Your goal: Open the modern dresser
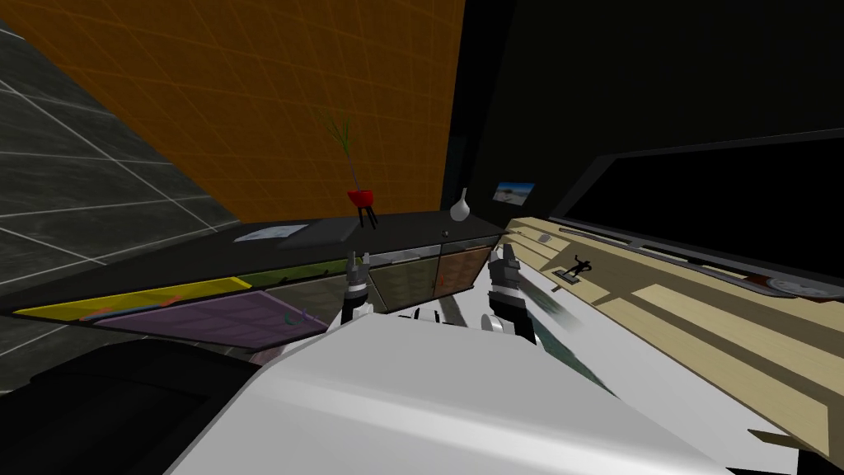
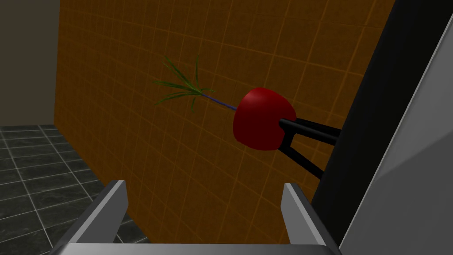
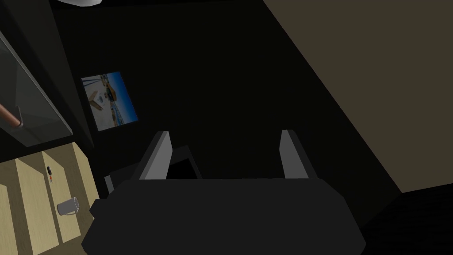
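Left gripper: fingers spread, nothing between them. It was held up before the front of the dresser, at the olive front panel; contact with the panel could not be determined. In the left wrist view the same gripper pointed past the dresser's black top edge toward a red pot on black legs, with thin green leaves on a dark stem, against the orange wall.

Right gripper: fingers likewise spread and empty, stationed off the dresser's right end beside the brown panel. In the right wrist view that gripper faced a dark wall bearing a small blue picture.

The dresser was a long, low, dark-topped unit set along the orange wall directly ahead, its front made up of yellow, purple, olive and brown panels, all lying flush. The red pot stood at the back edge of its top, right of centre. A white vase stood at the right back corner. Grey sheets lay mid-top.

To the right ran a pale wooden bench carrying a small black figurine near its end nearest the dresser. A grey mug stood upright on the bench.
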Tool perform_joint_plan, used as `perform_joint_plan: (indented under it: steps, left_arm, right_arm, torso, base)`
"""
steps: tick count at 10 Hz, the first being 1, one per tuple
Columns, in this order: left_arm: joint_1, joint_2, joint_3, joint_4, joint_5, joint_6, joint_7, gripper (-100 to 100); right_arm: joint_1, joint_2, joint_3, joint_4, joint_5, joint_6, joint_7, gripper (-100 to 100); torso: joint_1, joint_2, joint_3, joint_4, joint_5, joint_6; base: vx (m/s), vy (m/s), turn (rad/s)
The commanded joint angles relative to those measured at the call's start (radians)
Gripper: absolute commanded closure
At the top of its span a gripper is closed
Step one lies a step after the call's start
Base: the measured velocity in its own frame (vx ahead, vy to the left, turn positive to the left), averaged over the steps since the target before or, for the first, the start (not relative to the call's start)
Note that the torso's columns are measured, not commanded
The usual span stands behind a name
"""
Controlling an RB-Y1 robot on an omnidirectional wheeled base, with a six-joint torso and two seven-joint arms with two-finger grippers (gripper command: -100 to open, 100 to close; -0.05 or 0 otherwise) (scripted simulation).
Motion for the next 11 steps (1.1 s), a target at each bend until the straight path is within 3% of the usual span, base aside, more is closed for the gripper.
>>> perform_joint_plan:
  steps: [1,7,11]
  left_arm:
    - [0.003,-0.007,-0.009,0.073,0.006,-0.018,0.014,-100]
    - [-0.013,-0.008,-0.006,0.167,0.018,-0.058,0.030,-100]
    - [-0.035,-0.006,-0.003,0.282,0.035,-0.114,0.052,-100]
  right_arm:
    - [0.000,0.000,0.000,0.000,0.000,0.000,0.000,0]
    - [0.000,0.000,0.000,0.000,0.000,0.000,0.000,0]
    - [0.000,0.000,0.000,0.000,0.000,0.000,0.000,0]
  torso:
    - [0.001,-0.002,-0.001,-0.001,0.001,0.000]
    - [0.000,0.000,-0.001,0.002,-0.001,0.001]
    - [0.000,0.003,0.001,0.006,-0.004,-0.001]
  base:
    - [0.017,-0.103,0.029]
    - [0.020,-0.076,0.020]
    - [0.023,-0.088,0.021]
